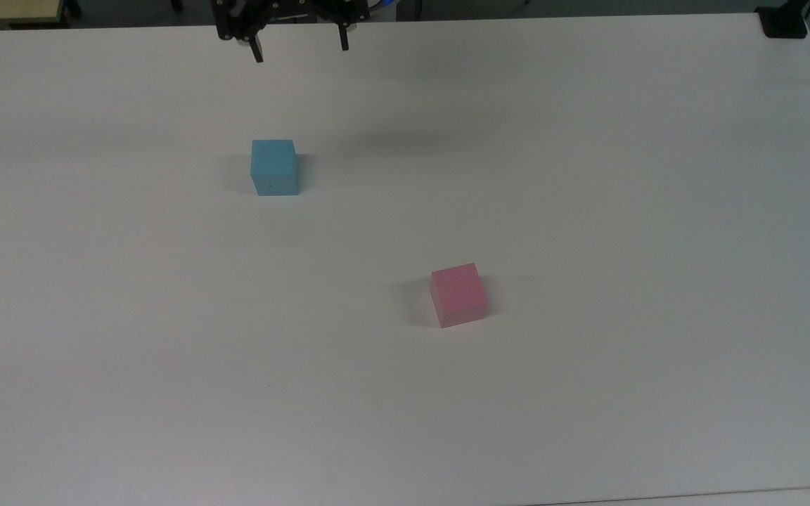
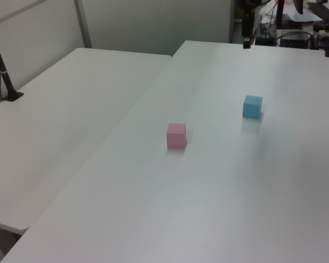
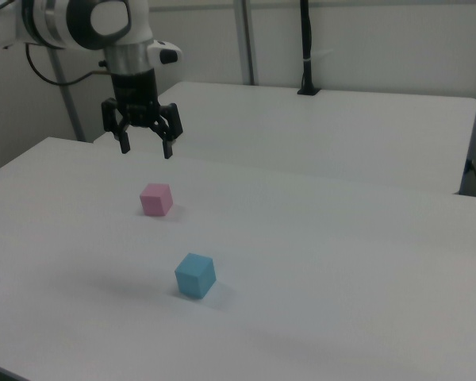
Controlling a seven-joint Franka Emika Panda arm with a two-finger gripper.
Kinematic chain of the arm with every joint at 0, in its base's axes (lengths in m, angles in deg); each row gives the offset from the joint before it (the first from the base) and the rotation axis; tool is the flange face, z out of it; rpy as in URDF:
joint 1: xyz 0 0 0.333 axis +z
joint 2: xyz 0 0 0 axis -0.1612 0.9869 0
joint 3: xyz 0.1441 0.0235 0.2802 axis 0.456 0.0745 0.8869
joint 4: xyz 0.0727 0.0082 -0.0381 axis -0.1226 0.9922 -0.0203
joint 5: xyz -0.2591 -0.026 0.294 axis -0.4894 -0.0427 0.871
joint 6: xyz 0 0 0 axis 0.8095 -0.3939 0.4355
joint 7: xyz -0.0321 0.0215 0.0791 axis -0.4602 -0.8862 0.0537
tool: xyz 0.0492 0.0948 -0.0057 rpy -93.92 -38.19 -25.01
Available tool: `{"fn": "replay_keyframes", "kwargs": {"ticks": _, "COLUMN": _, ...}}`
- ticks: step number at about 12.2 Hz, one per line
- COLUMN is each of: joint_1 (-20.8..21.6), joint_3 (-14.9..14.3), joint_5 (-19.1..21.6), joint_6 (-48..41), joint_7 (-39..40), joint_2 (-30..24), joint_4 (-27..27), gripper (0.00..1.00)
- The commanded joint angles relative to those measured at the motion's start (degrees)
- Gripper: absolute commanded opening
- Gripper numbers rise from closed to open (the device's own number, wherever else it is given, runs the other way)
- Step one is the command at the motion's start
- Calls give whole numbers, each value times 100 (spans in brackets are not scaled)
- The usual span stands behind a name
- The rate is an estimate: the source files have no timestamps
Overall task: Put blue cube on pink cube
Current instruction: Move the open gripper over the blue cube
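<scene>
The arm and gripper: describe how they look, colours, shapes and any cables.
In the right view the arm is white with rounded, glossy segments and dark grey circular joint caps. A dark cable loops from it at the right view's left. Its wrist narrows to a black cylinder carrying the black gripper, a crossbar with two slim, angular black fingers. In the top view small pale screw heads dot the gripper.

Soft, even light is falling from above on the white bench [image 1: 588,176]. A faint, blurry shadow is lying on it beside the blue cube [image 1: 274,166]. The left view is looking slightly hazy.
</scene>
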Motion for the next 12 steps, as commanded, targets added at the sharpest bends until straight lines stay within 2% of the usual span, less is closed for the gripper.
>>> {"fn": "replay_keyframes", "kwargs": {"ticks": 1, "joint_1": 372, "joint_3": -463, "joint_5": -387, "joint_6": 348, "joint_7": 966, "joint_2": -218, "joint_4": 718, "gripper": 100}}
{"fn": "replay_keyframes", "kwargs": {"ticks": 8, "joint_1": 382, "joint_3": -816, "joint_5": -539, "joint_6": 1524, "joint_7": 908, "joint_2": -262, "joint_4": 1948, "gripper": 100}}
{"fn": "replay_keyframes", "kwargs": {"ticks": 12, "joint_1": 444, "joint_3": -843, "joint_5": -750, "joint_6": 2719, "joint_7": -76, "joint_2": -262, "joint_4": 2845, "gripper": 100}}
